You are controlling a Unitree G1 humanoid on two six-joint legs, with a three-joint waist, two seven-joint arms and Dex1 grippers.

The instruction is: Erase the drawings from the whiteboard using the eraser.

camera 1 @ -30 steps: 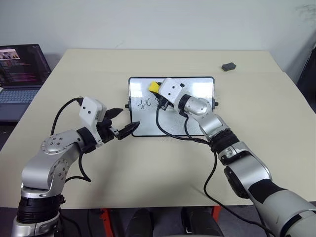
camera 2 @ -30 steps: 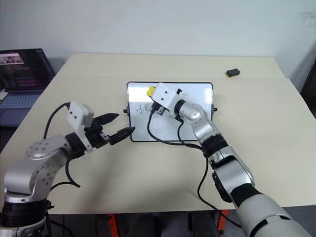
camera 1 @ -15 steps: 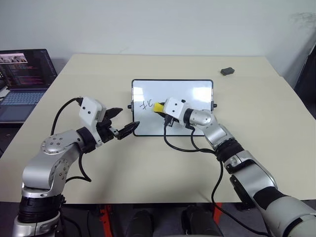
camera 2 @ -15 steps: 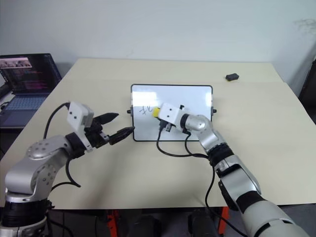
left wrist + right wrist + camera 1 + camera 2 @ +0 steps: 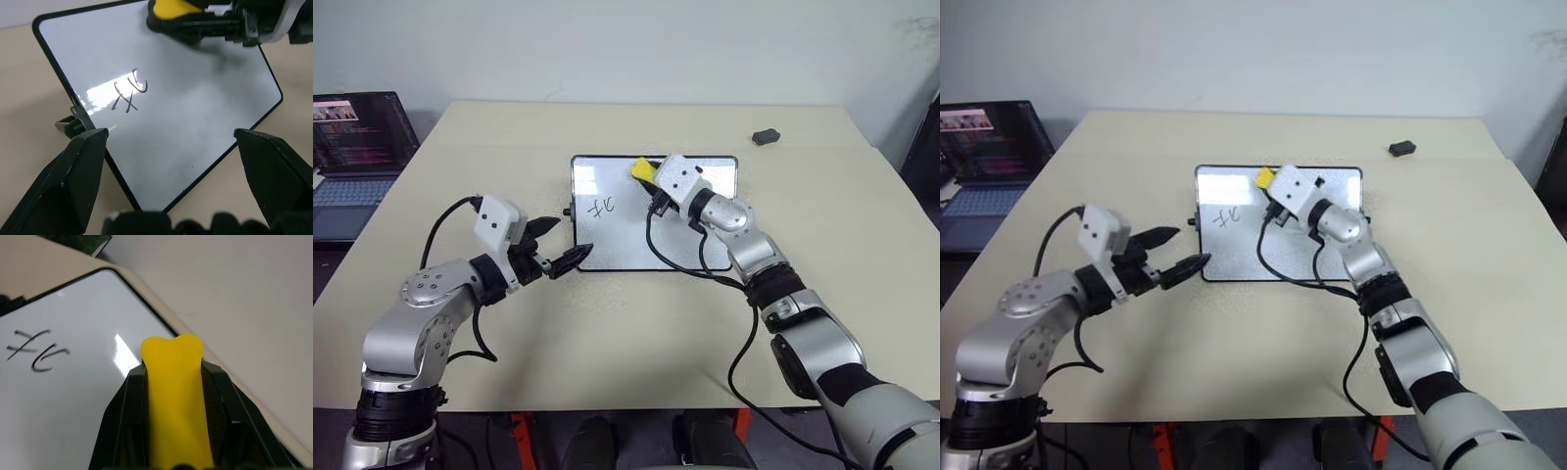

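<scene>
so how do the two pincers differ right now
The left pincer is open and holds nothing; the right pincer is shut on the eraser, squeezing the yellow sponge. The left one hangs off the whiteboard's near left corner, over the table; the right one is over the board's far edge, beyond the drawings. Both have two black fingers on a white wrist block.

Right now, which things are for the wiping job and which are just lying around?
For the job:
- eraser, squeezed in the right gripper
- whiteboard
- drawings left on it
- left gripper, open beside the whiteboard

Just lying around:
- laptop
- small dark lump
- table
</scene>
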